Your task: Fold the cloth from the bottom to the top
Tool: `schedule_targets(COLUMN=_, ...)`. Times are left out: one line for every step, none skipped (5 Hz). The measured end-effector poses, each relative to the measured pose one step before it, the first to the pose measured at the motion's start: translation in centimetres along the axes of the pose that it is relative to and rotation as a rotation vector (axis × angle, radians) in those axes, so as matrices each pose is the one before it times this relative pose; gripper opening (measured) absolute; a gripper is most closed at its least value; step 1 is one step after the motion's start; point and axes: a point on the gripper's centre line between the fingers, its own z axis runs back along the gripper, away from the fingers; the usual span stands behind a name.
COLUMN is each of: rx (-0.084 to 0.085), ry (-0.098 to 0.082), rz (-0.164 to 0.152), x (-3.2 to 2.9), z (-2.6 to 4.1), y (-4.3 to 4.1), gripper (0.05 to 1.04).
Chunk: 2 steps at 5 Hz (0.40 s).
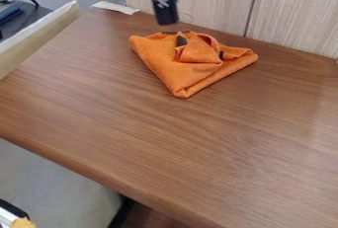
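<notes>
The black gripper [165, 11] hangs from the top edge of the view, near the middle, with its lower end just above and behind the cloth's back edge. An orange cloth [170, 71] lies folded on the table's back part, roughly a triangle with one corner pointing toward the front. Its layers bunch into a raised fold near the back middle, and small dark patches show beside that fold. The right corner is rolled and slightly lifted. The gripper does not touch the cloth.
The brown wooden table [218, 143] extends in front of the cloth and to both sides. A pale wood-grain panel [290, 15] stands along the back. At the left edge is a beige raised board [39, 34], and a whitish strip [116, 8] lies at the back left corner.
</notes>
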Motion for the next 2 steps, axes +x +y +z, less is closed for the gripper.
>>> schedule_targets(rx=0.0422, ry=0.0044, rz=-0.0365, x=-2.065, z=2.219, y=-1.457, gripper=1.000)
schedule_targets(rx=0.0102, ry=0.0016, rz=-0.0059, x=-0.136, z=0.341, y=0.049, gripper=1.000)
